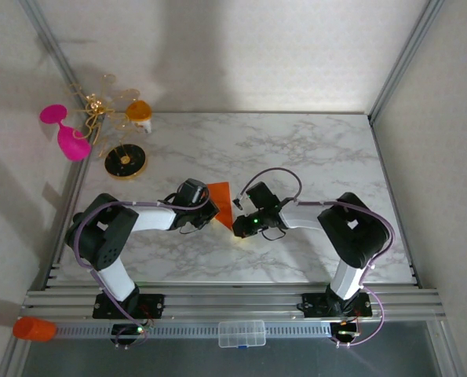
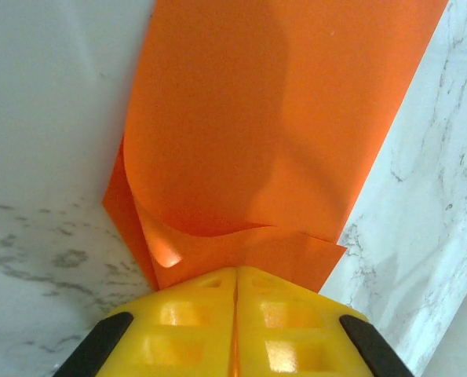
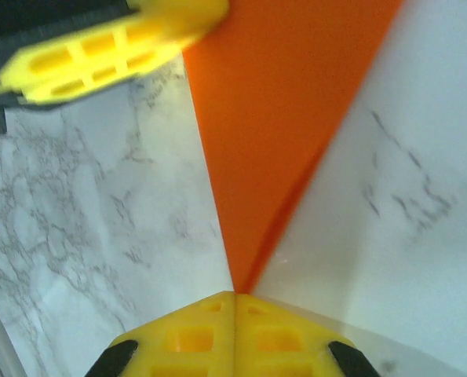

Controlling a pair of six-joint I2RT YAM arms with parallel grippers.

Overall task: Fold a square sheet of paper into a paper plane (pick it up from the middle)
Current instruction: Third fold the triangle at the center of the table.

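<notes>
The orange square sheet of paper [image 1: 221,196] is folded into a layered wedge with one sharp point, near the table's middle between the two arms. My left gripper [image 1: 210,207] is shut on its broad layered end [image 2: 241,255], the yellow fingertips [image 2: 194,314] pressed together over the edge. A loose flap curls up just above them. My right gripper [image 1: 236,223] is shut on the pointed tip [image 3: 245,271], and its yellow fingers [image 3: 186,338] meet there. The sheet [image 3: 280,118] widens away from that tip toward the left gripper's fingers [image 3: 100,47].
At the back left stand a pink goblet [image 1: 64,133], a gold wire ornament [image 1: 100,102], an orange-and-white cup [image 1: 139,111] and a black-and-gold disc [image 1: 125,160]. An orange cylinder [image 1: 34,328] and a clear plastic box [image 1: 242,333] lie by the near rail.
</notes>
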